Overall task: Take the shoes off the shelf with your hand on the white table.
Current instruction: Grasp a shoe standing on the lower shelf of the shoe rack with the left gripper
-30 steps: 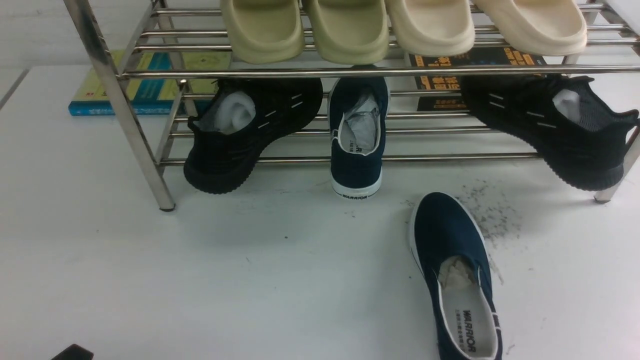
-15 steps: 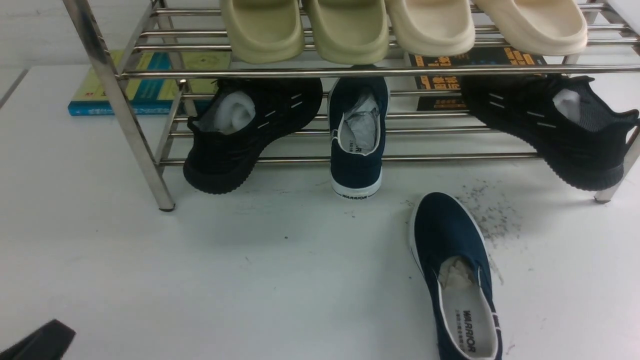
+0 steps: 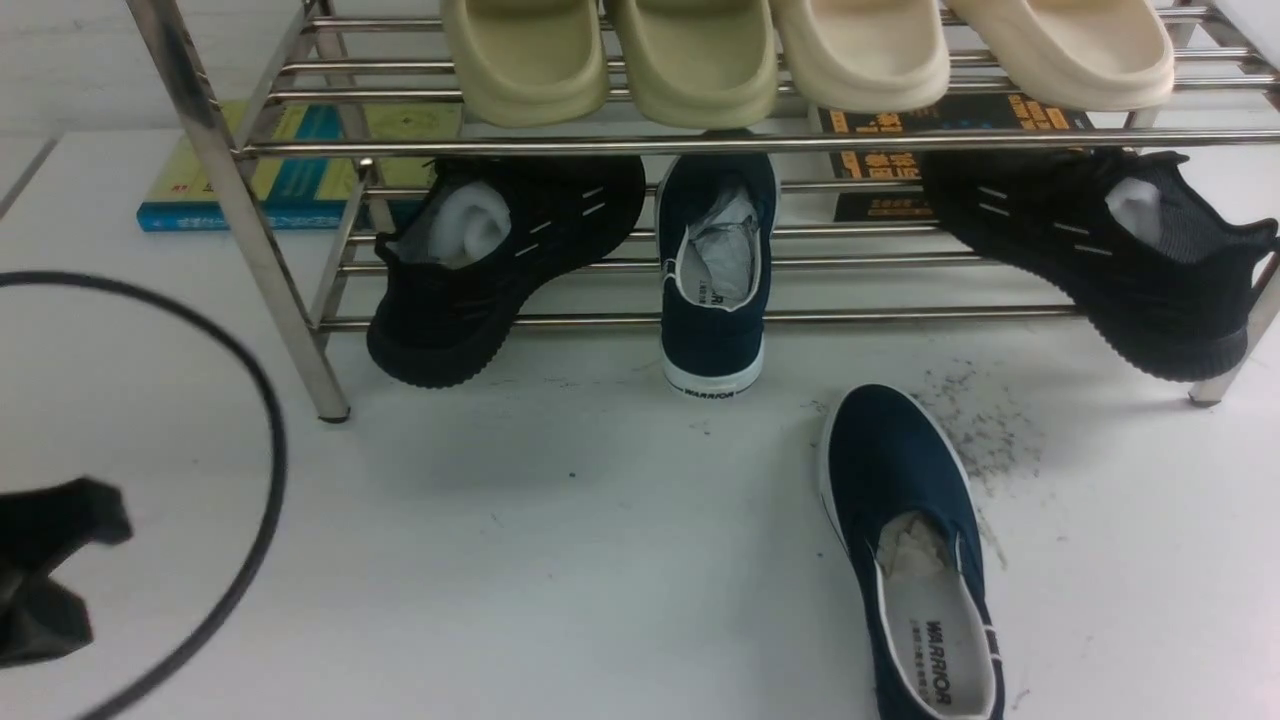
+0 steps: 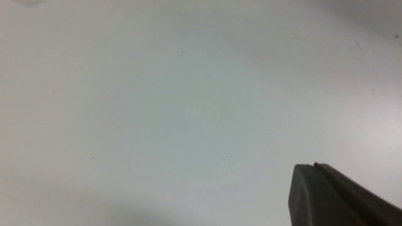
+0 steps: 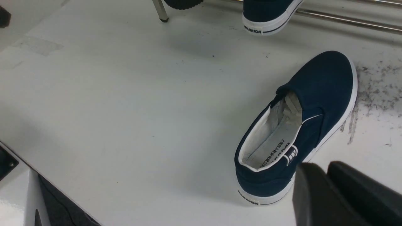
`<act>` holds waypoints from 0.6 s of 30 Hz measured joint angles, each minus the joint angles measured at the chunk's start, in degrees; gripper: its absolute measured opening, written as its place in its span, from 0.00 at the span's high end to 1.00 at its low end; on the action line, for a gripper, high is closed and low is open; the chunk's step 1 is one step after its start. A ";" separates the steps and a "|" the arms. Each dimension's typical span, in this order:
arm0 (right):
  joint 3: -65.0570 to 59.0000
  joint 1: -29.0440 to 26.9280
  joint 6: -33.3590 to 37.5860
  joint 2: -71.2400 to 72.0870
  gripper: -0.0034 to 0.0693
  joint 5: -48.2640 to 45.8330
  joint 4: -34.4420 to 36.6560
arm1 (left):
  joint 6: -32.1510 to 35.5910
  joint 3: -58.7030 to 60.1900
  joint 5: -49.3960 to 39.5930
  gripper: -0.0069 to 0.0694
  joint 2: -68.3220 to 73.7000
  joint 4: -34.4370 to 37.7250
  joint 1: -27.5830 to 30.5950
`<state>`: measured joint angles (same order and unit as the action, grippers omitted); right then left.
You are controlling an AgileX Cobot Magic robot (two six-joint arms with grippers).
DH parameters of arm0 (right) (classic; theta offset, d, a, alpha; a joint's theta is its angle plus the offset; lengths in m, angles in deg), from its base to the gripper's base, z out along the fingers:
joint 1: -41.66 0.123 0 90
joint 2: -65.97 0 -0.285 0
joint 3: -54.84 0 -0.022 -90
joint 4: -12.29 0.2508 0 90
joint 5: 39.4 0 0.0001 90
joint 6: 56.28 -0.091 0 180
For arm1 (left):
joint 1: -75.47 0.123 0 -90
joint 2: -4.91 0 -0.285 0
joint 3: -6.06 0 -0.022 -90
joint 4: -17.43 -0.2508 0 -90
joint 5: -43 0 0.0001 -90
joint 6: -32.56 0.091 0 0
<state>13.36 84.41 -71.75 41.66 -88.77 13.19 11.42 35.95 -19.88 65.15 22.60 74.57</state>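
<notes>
Front view: L jaws now in w/ cable, shoes unmoved.

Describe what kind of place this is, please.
It looks like a robot test area, perhaps a lab: a chrome shoe rack stands on a white table, shoes and foam slippers sit on it, and a black tool reaches in beside a cable.

The front and right wrist views are both looking down on the white table, the left wrist's facing bare tabletop.
</notes>
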 joint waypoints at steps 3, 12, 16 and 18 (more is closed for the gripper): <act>0.00 0.00 0.00 0.00 0.82 -0.18 -0.90 | 3.46 -2.33 2.10 0.85 8.00 4.84 -2.44; 0.00 0.00 0.00 0.00 0.81 -0.18 -2.16 | -12.29 -10.09 12.80 0.61 17.86 -1.95 -26.54; 0.00 0.00 0.00 0.00 0.80 -0.18 -2.16 | -20.28 -15.64 14.79 0.51 23.23 -10.71 -33.51; 0.00 0.00 0.00 0.00 0.80 -0.18 -2.16 | -25.87 -21.70 15.33 0.45 28.32 -17.15 -37.02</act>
<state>13.36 84.41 -71.75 41.66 -88.95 11.03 -14.45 14.26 -4.55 93.47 5.45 37.55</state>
